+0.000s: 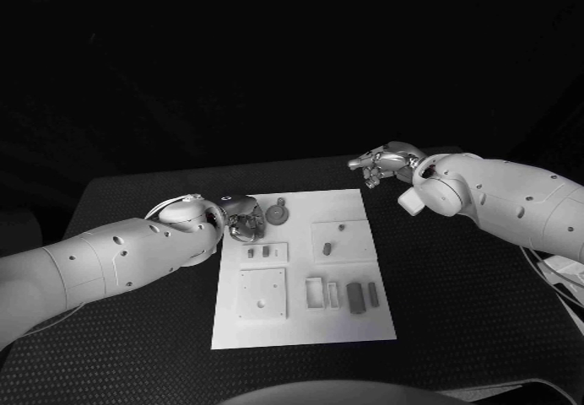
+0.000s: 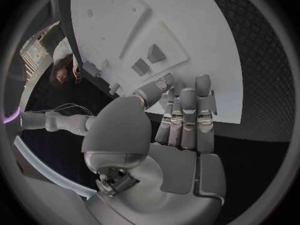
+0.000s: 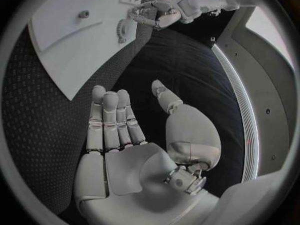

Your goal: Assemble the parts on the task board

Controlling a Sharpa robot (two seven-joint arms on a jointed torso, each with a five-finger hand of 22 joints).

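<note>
Your task board (image 1: 305, 329) lies flat in the middle of the black bench (image 1: 462, 321), its long side running away from the robot. On it you can see a round part with a short stem (image 1: 280, 213) near the far left corner, 2 small parts (image 1: 258, 251) side by side in a small raised frame below it, 2 small parts on a square plate on the right half, a raised square block (image 1: 262, 294) on the near left, and 2 dark upright parts (image 1: 361, 296) next to a pair of pale slots (image 1: 321, 292) on the near right. Your left hand (image 1: 241, 218) sits over the board's far left edge, just beside the round part; whether it touches the part cannot be told. In the left wrist view that hand (image 2: 182, 116) shows its fingers straight and close together, thumb alongside, nothing gripped, with the board (image 2: 125, 15) beyond the fingertips. Your right hand (image 1: 385, 164) hangs over bare bench off the board's far right corner, apart from the board. In the right wrist view it (image 3: 134, 130) is released: palm flat, fingers extended, thumb spread to the side, holding nothing, with the board (image 3: 69, 40) off to one side of it.
</note>
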